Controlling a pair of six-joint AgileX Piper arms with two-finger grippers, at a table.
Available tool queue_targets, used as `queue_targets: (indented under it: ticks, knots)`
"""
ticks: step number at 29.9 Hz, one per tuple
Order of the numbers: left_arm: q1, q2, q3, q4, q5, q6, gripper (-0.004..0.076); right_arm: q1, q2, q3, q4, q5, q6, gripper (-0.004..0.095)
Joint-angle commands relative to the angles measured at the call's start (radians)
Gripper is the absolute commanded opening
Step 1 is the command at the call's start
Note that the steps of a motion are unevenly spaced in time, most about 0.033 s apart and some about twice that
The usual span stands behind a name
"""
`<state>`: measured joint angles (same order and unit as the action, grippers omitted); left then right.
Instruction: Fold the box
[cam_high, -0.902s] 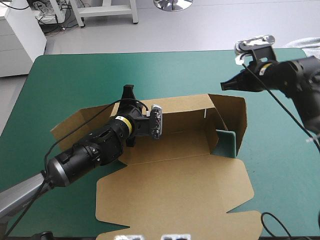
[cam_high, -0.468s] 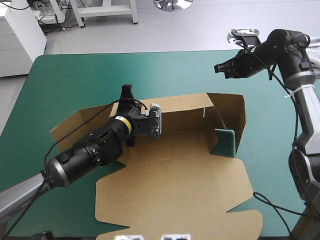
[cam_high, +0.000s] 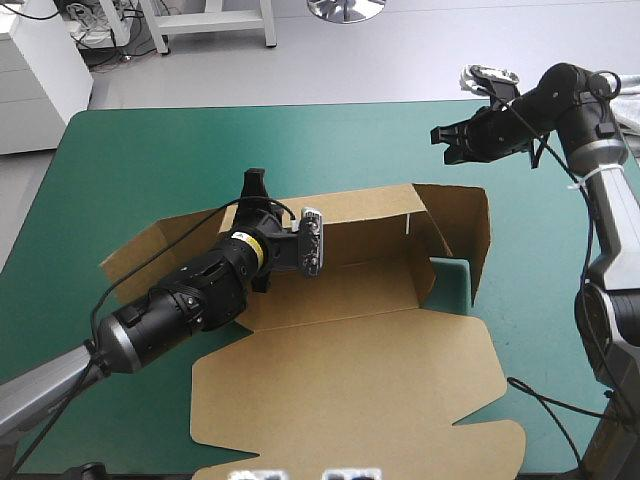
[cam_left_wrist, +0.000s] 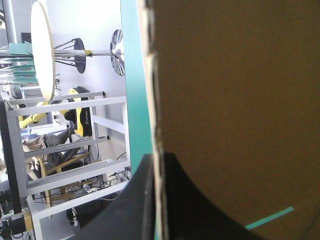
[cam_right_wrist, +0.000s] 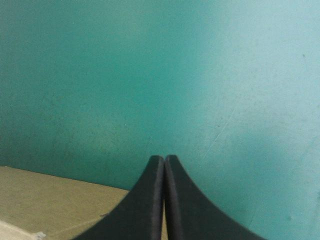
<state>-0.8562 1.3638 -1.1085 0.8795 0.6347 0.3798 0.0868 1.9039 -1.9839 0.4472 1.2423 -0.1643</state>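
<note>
Pinching the long back wall (cam_high: 365, 235) of the brown box (cam_high: 340, 300) between my left jaws, I hold that wall upright near its left end. In the left wrist view the board's edge runs straight between the two black fingers (cam_left_wrist: 130, 210), which are all but pressed together on it. My right jaws are pressed together into one point and hold nothing. They hang over the bare teal-green counter (cam_high: 150, 150) near its far right corner, apart from the box. Only a strip of board shows beneath them in the right wrist view.

The box sits in the middle of the counter. As I judge it, the job is partly done: the back wall stands, and the right end wall (cam_high: 470, 225) is up and turned at the corner.

More is left than is finished. The left end flap (cam_high: 150, 250) lies out flat toward the counter's left edge. The front wall does not look raised. The wide lid (cam_high: 350, 390) lies flat toward the near edge. I reckon the left end has to come up and the walls have to be tucked before this is a proper tray.
</note>
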Motion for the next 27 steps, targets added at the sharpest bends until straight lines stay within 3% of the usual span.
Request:
queue_targets:
  ticks: [1,14,21,27]
  knots:
    - [-0.004,-0.012,-0.017,0.035,0.057,-0.003,-0.001,-0.011,-0.059,0.041,0.047,0.014,-0.007,-0.0019]
    - [-0.004,-0.003,-0.017,0.031,0.057,-0.005,-0.001,-0.011,-0.178,0.3,0.079,0.014,-0.139,-0.0019]
    - [-0.004,-0.003,-0.017,0.031,0.069,-0.005,-0.001,-0.011,-0.248,0.457,0.18,0.007,-0.283,-0.0019]
    - [-0.004,-0.003,-0.017,0.031,0.069,-0.005,-0.001,-0.011,-0.381,0.654,0.255,-0.186,-0.456,-0.0017]
